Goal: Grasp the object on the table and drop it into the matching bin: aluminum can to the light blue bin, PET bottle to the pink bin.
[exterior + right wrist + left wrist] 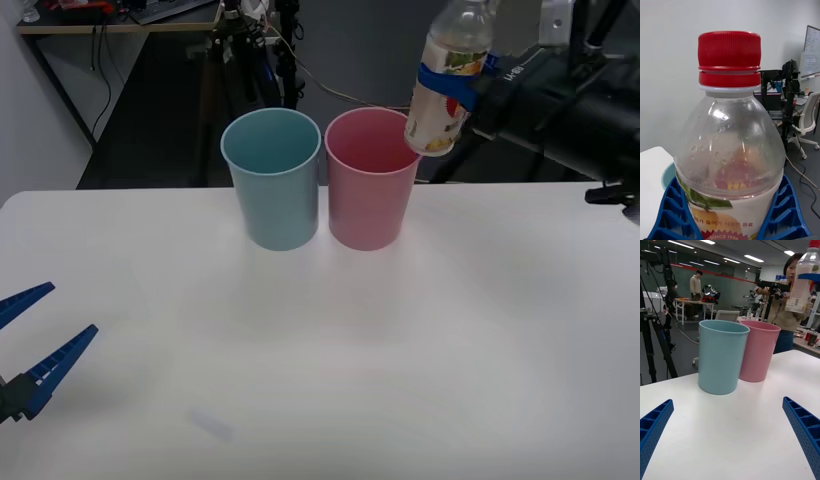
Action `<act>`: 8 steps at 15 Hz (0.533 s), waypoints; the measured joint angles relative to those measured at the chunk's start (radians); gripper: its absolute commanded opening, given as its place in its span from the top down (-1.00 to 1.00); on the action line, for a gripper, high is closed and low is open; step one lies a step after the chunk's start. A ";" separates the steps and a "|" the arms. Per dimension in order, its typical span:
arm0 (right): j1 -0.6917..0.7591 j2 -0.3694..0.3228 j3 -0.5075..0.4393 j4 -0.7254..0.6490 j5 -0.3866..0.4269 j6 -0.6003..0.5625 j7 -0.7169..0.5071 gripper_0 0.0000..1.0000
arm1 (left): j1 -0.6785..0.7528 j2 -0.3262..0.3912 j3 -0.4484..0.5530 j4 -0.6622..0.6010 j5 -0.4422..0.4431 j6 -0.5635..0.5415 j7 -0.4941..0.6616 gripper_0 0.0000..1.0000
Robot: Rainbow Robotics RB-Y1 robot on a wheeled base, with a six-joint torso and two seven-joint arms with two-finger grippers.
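Pink bin point(370, 180) and blue bin point(272, 178) stand touching on my table point(400, 350), my right hand point(455, 88) pinching the bottle point(445, 85) above the pink rim, left hand point(30, 345) spread well above the table.

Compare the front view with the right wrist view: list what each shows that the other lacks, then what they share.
Front view alone: the pink bin, the open left gripper well above the table near its left edge, and the bottle hanging in the air just right of the pink bin's rim, tilted.
Right wrist view alone: the bottle's red cap and the label's print close up.
Both: the bottle clamped in the right gripper, the blue bin and the table.
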 measured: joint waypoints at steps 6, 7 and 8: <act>-0.218 0.180 0.135 0.291 -0.013 0.000 0.000 1.00 | 0.000 0.000 0.000 0.000 0.000 0.000 0.000 -1.00; -0.231 0.210 0.140 0.325 -0.009 0.000 0.000 1.00 | 0.000 0.000 0.000 0.000 0.000 0.000 0.000 -1.00; -0.241 0.242 0.141 0.355 0.000 0.000 0.000 1.00 | 0.000 0.000 0.000 0.000 0.000 0.000 0.000 -1.00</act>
